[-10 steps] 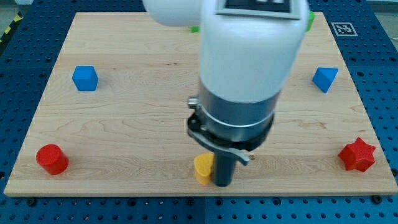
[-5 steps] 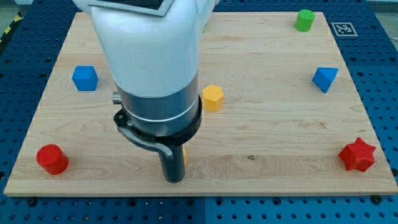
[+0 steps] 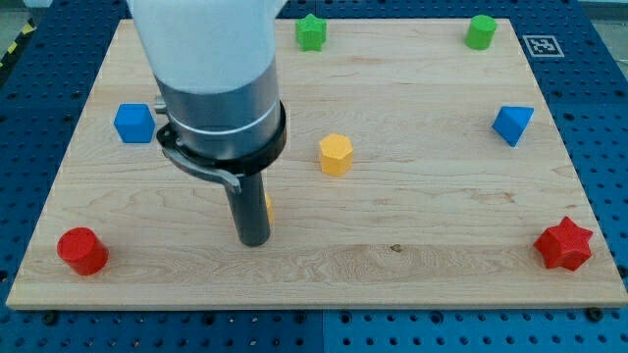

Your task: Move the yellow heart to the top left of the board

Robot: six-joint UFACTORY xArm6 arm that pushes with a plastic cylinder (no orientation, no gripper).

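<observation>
Yellow heart (image 3: pixel 267 205) mostly hidden, touching my tip's (image 3: pixel 254 238) right side.

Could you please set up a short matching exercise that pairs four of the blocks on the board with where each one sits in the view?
Blocks:
1. green star
2. red star
3. blue cube
4. yellow hexagonal block

Places:
A. near the view's bottom right corner
B. near the middle of the board
C. at the view's top edge, left of centre
D. at the view's left, beside the arm's housing

Pairs: 1-C, 2-A, 3-D, 4-B
</observation>
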